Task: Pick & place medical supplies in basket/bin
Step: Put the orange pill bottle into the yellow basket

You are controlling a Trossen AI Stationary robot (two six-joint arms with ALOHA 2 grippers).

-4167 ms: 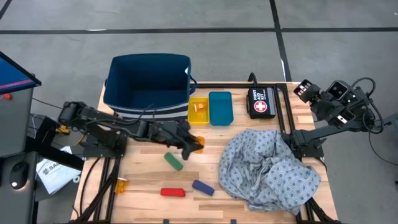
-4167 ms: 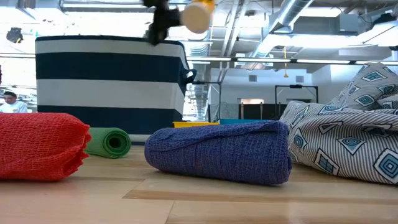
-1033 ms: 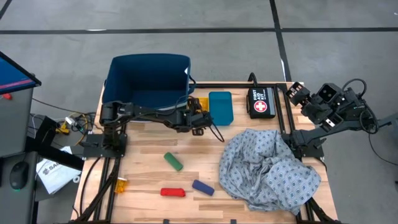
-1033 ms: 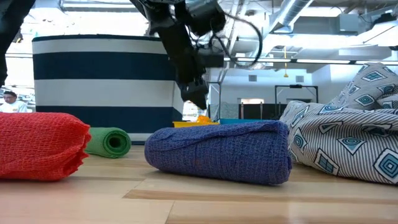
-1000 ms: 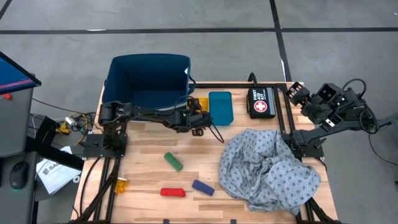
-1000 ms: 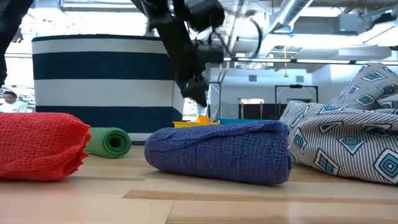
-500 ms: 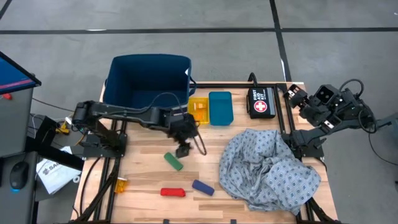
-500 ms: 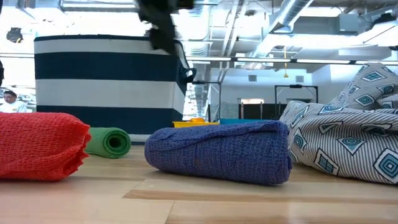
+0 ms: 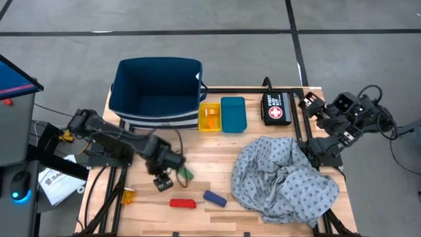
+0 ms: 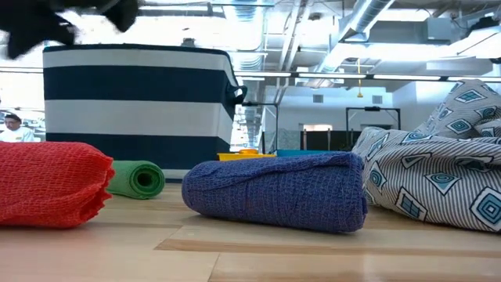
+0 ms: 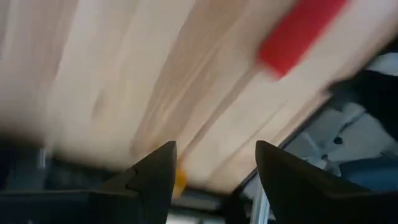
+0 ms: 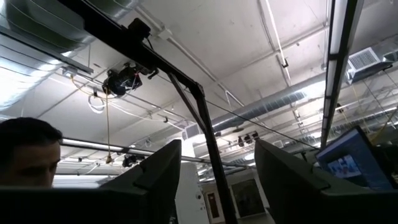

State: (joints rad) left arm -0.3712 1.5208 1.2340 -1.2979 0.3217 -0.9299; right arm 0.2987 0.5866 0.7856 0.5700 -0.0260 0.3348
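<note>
My left gripper (image 9: pixel 162 182) (image 11: pixel 216 146) is open and empty, hovering above the table just left of the green roll (image 9: pixel 186 173). The red roll (image 9: pixel 183 203) (image 11: pixel 298 31) and the blue roll (image 9: pixel 214 197) lie near the table's near edge. Two orange pill bottles lie in the yellow tray (image 9: pixel 202 125). The other bottle (image 9: pixel 128 195) lies by the near left corner. The grey-blue dotted gown (image 9: pixel 283 178) is heaped on the right. The navy striped basket (image 9: pixel 158 89) stands at the far left. My right gripper (image 9: pixel 307 103) (image 12: pixel 217 143) is open, raised at the far right.
The teal tray (image 9: pixel 233 113) sits beside the yellow one, and the black pouch with a cross (image 9: pixel 276 107) lies right of it. Bare wood shows between the trays and the rolls. A person's head (image 12: pixel 28 146) shows in the right wrist view.
My left gripper has drawn back from the yellow tray, sinking and swinging toward the table's near left, and now hangs beside the green roll. A second orange pill bottle is now in the yellow tray. The rolls and the gown have not moved.
</note>
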